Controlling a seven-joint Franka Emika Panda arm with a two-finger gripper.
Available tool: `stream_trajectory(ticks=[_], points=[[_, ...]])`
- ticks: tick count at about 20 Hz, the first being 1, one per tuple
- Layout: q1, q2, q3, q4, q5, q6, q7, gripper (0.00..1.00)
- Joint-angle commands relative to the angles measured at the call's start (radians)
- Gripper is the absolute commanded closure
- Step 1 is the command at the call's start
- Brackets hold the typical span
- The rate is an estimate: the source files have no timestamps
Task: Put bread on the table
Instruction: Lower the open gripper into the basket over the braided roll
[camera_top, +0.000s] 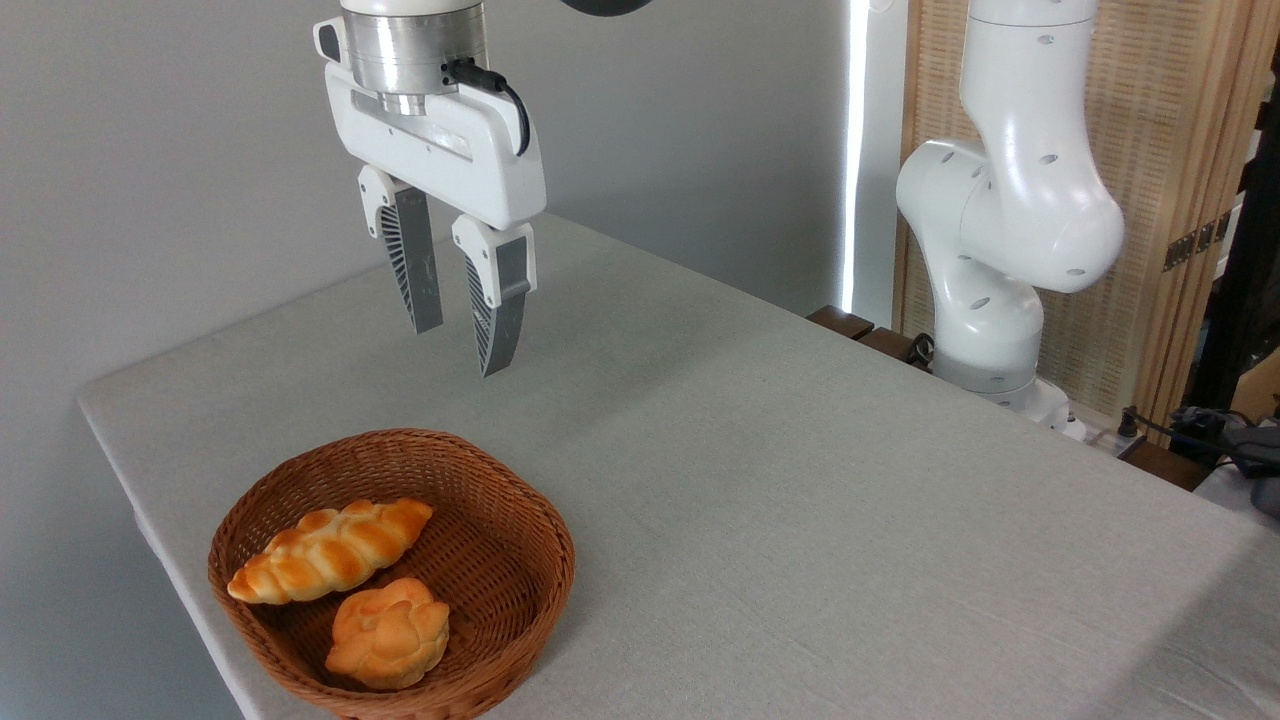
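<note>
The bread (328, 551), a long braided golden loaf with tapered ends, lies inside a brown wicker basket (520, 520) near the front left of the table (800, 480). It rests along the basket's back left side. High above the table, behind and slightly right of the basket, hangs my gripper (462, 350). Its two fingers point down, stand apart and hold nothing. A clear gap of air separates the fingertips from the basket.
A small round knotted bun (388, 633) sits in the basket just in front of the loaf. The arm's white base (1000, 290) rises at the table's far right edge. The table's left and front edges run close to the basket.
</note>
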Motion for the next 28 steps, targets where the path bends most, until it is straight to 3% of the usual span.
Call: stream_trajectory(ticks=[1, 7, 12, 16, 23, 28], points=[[0.008, 0.002, -0.003, 0.022, 0.012, -0.037, 0.007, 0.00], [0.008, 0.014, -0.011, 0.025, 0.012, -0.022, 0.007, 0.00], [0.007, 0.048, -0.012, 0.024, 0.004, 0.127, 0.006, 0.00], [-0.007, 0.071, -0.017, 0.022, 0.001, 0.181, 0.006, 0.00], [-0.008, 0.167, -0.032, 0.019, -0.003, 0.337, -0.007, 0.00], [-0.008, 0.240, -0.032, 0.016, -0.002, 0.374, -0.005, 0.00]])
